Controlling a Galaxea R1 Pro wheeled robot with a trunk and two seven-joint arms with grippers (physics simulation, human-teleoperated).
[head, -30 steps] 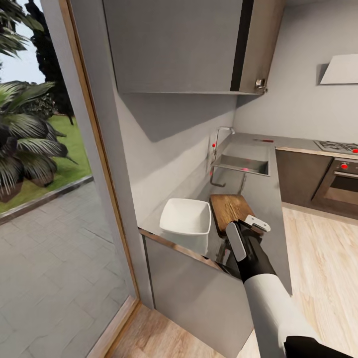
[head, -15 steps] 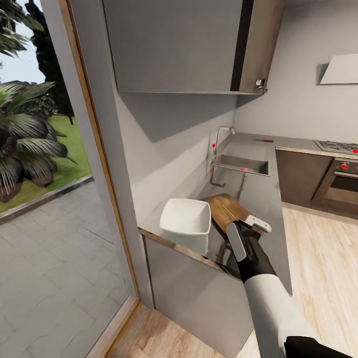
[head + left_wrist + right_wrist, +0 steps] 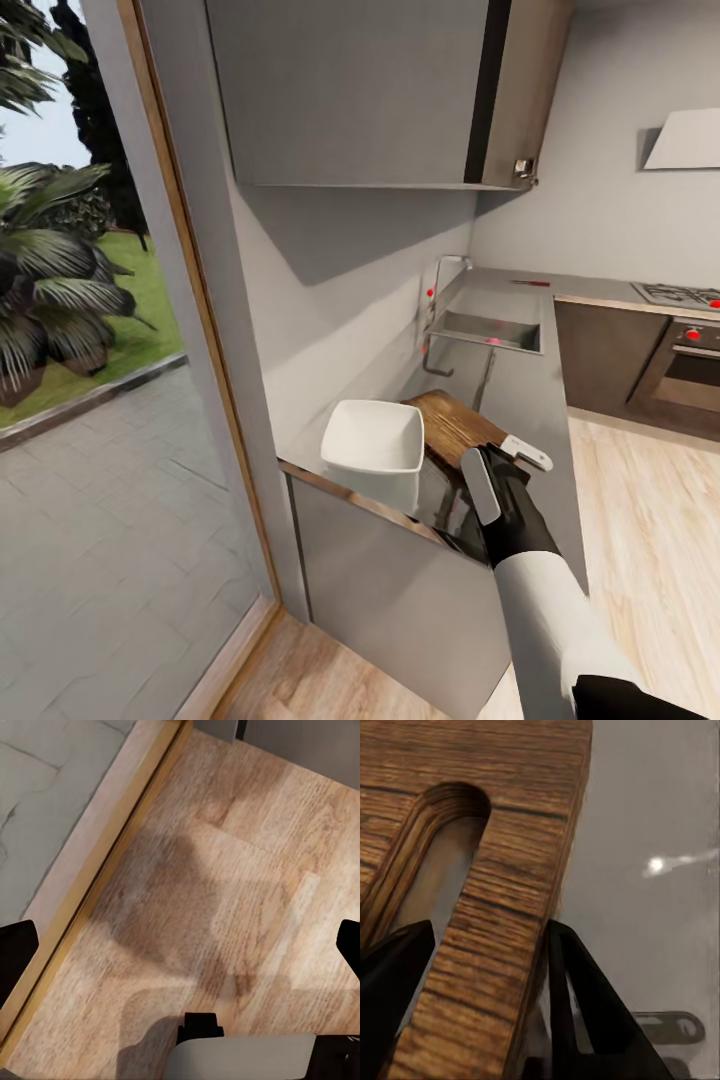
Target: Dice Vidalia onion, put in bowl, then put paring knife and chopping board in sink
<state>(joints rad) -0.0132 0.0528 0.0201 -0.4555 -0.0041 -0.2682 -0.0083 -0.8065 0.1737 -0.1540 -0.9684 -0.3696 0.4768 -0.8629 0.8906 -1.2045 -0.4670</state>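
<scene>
1. Right gripper [image 3: 497,468] clamped on the near end of the chopping board [image 3: 456,422], one finger through the slot-shaped handle hole [image 3: 431,862], the other against the board's outer edge.
2. Seen from the right wrist: dark fingers [image 3: 585,1005] on either side of the wood strip between the hole and the board's edge, grey countertop [image 3: 660,810] beside it.
3. Board raised at an angle over the countertop [image 3: 520,385], far corner just beside the white bowl [image 3: 373,437], possibly touching its rim.
4. Bowl seated near the counter's front corner, by the wall.
5. Sink [image 3: 490,330] farther along the counter, well apart from board and bowl, curved faucet [image 3: 448,268] rising at its wall side.
6. Paring knife [image 3: 529,283] lying on the counter beyond the sink, small and red-handled.
7. Left gripper [image 3: 180,945] spread wide above the wooden floor [image 3: 225,870], dark fingertips [image 3: 15,952] at opposite edges of the wrist view, nothing between them.
8. Stove and oven [image 3: 690,350] at the far right, beneath a range hood [image 3: 685,140].
</scene>
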